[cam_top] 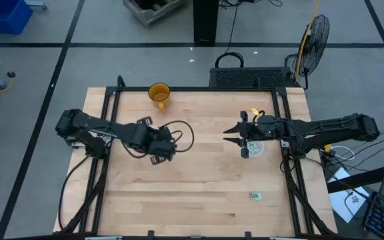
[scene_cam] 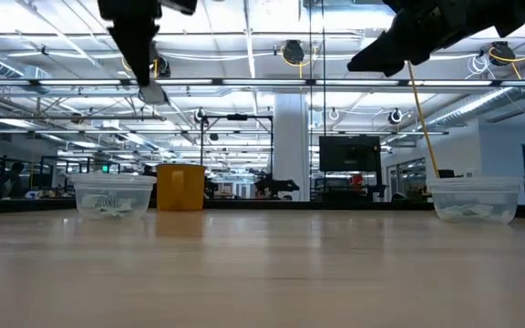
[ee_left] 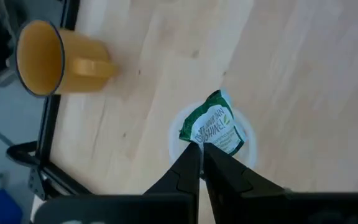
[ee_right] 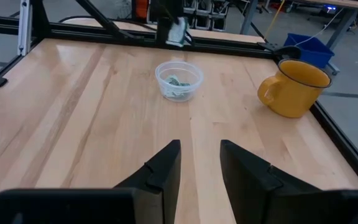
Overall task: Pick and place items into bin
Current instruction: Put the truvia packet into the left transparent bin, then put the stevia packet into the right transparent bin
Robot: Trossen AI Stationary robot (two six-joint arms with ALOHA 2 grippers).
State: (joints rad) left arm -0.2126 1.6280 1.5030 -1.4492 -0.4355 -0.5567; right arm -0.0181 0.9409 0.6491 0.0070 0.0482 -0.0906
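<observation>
My left gripper (ee_left: 201,152) is shut on a green-and-white wrapped packet (ee_left: 213,127) and hangs above a clear round bin (ee_left: 174,134). In the right wrist view this bin (ee_right: 179,79) holds a few green pieces. The low view shows the packet (scene_cam: 153,91) well above that bin (scene_cam: 112,196). My right gripper (ee_right: 201,162) is open and empty, up in the air at the table's right middle (cam_top: 231,133). One more green piece (cam_top: 256,196) lies flat on the table near the front right. My left gripper pinches the packet by one edge (ee_left: 199,144) between its two fingertips. The fingers come from above, pointing down. The packet hangs below them, lifted clear of the table and the bin.
An orange mug (cam_top: 159,93) stands at the far edge, left of centre. A second clear bin (cam_top: 253,148) with pale pieces sits under my right arm. Dark frame rails run along the table's left and right sides. Bare wood lies in the middle and front.
</observation>
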